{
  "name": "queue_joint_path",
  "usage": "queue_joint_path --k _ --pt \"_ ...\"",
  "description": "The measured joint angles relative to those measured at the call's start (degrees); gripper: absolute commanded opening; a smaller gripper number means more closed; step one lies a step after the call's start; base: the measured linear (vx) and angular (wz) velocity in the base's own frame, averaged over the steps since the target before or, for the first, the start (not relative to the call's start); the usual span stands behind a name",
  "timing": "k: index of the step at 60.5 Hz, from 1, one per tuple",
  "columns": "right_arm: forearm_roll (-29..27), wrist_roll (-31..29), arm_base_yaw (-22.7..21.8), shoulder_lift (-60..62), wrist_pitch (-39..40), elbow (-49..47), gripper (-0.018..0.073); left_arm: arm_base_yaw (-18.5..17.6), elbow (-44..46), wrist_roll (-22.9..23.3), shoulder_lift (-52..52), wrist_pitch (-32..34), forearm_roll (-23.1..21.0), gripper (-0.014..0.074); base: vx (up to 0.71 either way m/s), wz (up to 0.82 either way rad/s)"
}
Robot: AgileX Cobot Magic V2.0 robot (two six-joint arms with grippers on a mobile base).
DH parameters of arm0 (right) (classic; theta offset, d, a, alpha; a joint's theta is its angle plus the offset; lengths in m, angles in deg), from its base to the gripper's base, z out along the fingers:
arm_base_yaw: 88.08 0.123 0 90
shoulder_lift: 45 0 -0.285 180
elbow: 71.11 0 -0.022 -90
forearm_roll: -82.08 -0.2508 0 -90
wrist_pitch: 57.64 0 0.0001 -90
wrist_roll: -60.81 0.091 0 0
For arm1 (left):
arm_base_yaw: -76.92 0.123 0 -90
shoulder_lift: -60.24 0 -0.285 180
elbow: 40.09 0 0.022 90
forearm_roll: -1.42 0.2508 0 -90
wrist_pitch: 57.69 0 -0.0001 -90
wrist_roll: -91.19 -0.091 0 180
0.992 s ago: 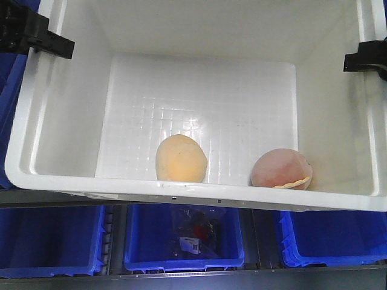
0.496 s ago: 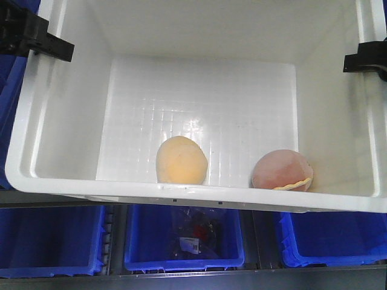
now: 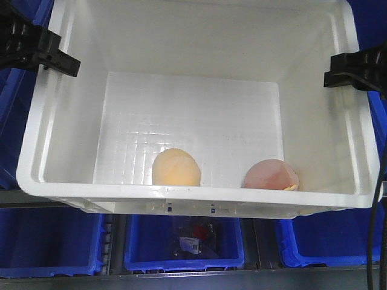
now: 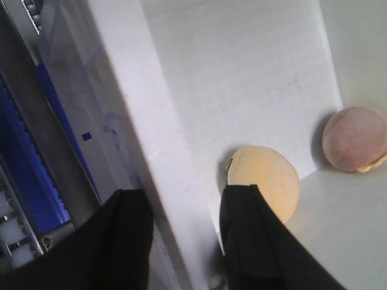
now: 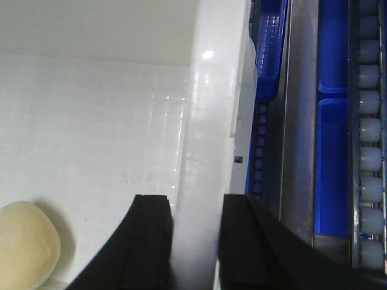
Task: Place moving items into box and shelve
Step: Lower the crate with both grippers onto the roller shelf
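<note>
Gripping the white box [image 3: 60, 151] with both my arms: left gripper [image 4: 181, 241] jaws clamped over its left wall rim, right gripper [image 5: 193, 241] jaws clamped over its right wall rim. Cream-yellow ball [image 3: 176, 167] and pinkish-brown ball [image 3: 270, 175] sit inside against the near wall, apart. Blue bins [image 3: 181, 244] on shelf rows below the box.

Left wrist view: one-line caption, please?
Left gripper clamps the white crate wall; cream ball and pinkish ball sit inside.

Left gripper [image 4: 184, 238] clamps box [image 4: 151, 139] wall.
</note>
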Motion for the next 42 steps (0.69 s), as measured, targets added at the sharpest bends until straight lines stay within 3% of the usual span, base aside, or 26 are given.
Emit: queue_joint_path --k 16,27,32,42 --pt "-8.24 -14.35 -0.52 -7.06 14.30 0.06 -0.0006 0.21 -1.93 -1.29 7.64 7.94 0.40 -0.0006 0.00 0.00" --pt "-24.46 -29.49 -0.65 -12.98 25.14 0.06 -0.0006 0.21 -1.94 -3.97 13.29 20.66 -1.06 -0.0006 0.00 0.00" --pt "-32.35 -37.52 -0.65 -16.08 28.21 0.06 -0.0004 0.27 -2.00 -5.63 15.66 24.80 -1.79 -0.0006 0.00 0.00" --pt "-44.56 -47.95 -0.70 -20.47 30.74 0.06 -0.0001 0.51 -1.99 -6.60 18.02 32.10 -3.94 -0.0004 0.00 0.00"
